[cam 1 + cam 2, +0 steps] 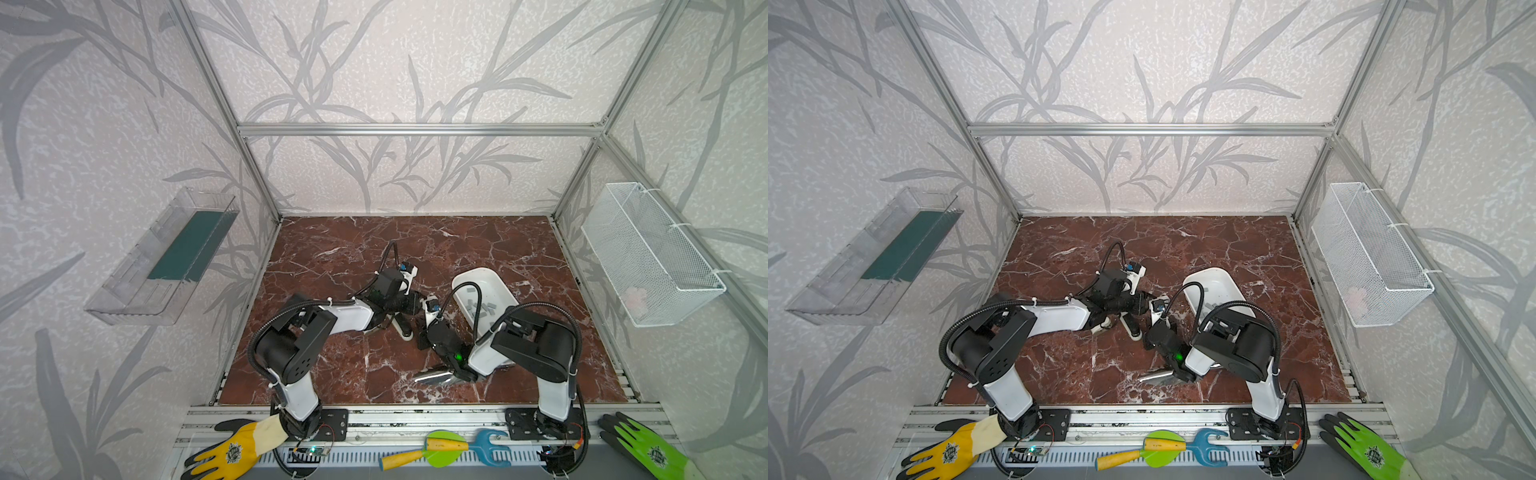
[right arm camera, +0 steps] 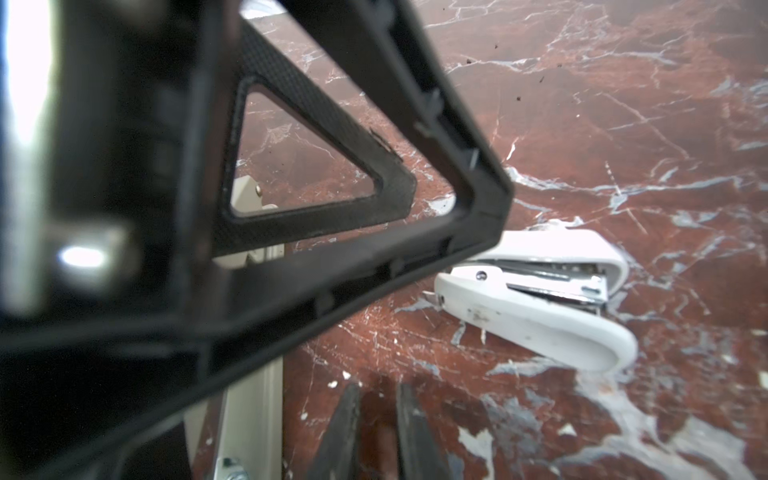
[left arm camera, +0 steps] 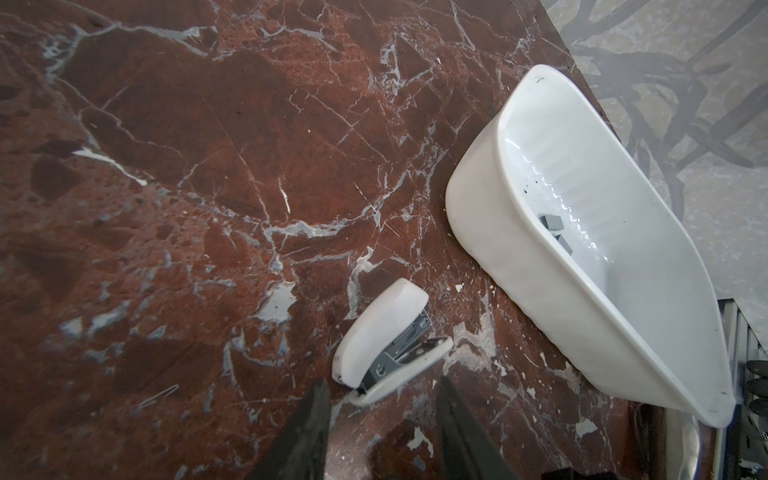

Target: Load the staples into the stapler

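The stapler (image 3: pixel 390 340) (image 2: pixel 540 299) is small and white. It lies on its side on the red marble, its two halves slightly apart and the metal magazine showing. My left gripper (image 3: pixel 382 382) (image 1: pixel 415 306) points down with its jaws open, the tips just short of the stapler's hinge end. My right gripper (image 2: pixel 376 388) (image 1: pixel 421 334) hovers low beside it, open by a narrow gap with only marble between the fingers. The stapler lies off to one side of it. The staples (image 3: pixel 552 222) (image 1: pixel 482 309) are small grey strips inside a white oval tray (image 3: pixel 478 232) (image 1: pixel 478 272).
A black finger (image 2: pixel 316 174) of the left gripper fills much of the right wrist view. Pale hinged bars (image 1: pixel 403 330) lie under the left wrist. A thin bent wire (image 3: pixel 158 395) lies on the marble. A mesh basket (image 1: pixel 652 257) and a clear bin (image 1: pixel 166 257) hang on the walls.
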Available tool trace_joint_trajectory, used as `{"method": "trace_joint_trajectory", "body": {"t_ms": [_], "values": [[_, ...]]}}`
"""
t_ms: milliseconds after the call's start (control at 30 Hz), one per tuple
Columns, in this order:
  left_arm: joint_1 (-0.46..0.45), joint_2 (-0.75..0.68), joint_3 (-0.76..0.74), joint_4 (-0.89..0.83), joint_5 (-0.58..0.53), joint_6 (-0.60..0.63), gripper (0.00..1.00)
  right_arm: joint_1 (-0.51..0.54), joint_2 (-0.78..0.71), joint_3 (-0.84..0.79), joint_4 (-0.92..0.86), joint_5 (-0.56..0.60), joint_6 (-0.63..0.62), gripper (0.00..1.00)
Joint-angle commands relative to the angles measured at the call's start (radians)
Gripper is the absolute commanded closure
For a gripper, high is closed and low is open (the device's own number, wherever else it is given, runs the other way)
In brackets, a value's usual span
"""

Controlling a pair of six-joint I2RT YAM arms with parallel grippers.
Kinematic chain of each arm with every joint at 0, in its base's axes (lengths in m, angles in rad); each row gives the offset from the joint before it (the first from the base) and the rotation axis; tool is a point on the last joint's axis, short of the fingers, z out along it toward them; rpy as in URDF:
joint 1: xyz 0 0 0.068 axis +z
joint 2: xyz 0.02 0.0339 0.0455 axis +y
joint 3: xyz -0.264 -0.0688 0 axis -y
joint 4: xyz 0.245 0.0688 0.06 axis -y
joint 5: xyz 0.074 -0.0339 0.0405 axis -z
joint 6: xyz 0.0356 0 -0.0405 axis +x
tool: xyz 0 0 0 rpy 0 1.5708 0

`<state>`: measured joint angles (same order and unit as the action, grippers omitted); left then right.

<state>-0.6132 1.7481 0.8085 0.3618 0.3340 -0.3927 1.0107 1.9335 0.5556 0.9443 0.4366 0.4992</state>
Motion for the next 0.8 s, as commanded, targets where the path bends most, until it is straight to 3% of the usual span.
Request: {"method": "trace_joint_trajectory", "body": {"t_ms": [0,267,367,467,533,600,633,767], "values": [[0.002,-0.015,0.019,-0.018,-0.022,0.013,0.55,-0.009,-0.048,0.011,-0.321,-0.012,-0.046,0.74],[0.071,-0.166,0.065,-0.147,-0.027,0.011,0.5,-0.009,-0.369,0.098,-0.547,-0.014,-0.11,0.55],[0.107,-0.282,0.071,-0.23,-0.086,0.012,0.44,-0.009,-0.509,0.096,-0.609,0.007,-0.126,0.39],[0.161,-0.411,0.052,-0.277,-0.169,0.007,0.32,-0.026,-0.664,0.131,-0.723,0.098,-0.107,0.16],[0.201,-0.502,0.026,-0.305,-0.272,-0.007,0.2,-0.061,-0.747,0.19,-0.835,0.256,-0.102,0.02],[0.231,-0.584,-0.009,-0.311,-0.359,0.012,0.09,-0.133,-0.792,0.243,-0.927,0.397,-0.113,0.01],[0.242,-0.621,-0.038,-0.299,-0.42,0.033,0.02,-0.197,-0.811,0.261,-0.943,0.385,-0.165,0.01],[0.314,-0.708,-0.096,-0.324,-0.615,0.117,0.0,-0.512,-0.879,0.313,-1.129,0.359,-0.205,0.01]]}}
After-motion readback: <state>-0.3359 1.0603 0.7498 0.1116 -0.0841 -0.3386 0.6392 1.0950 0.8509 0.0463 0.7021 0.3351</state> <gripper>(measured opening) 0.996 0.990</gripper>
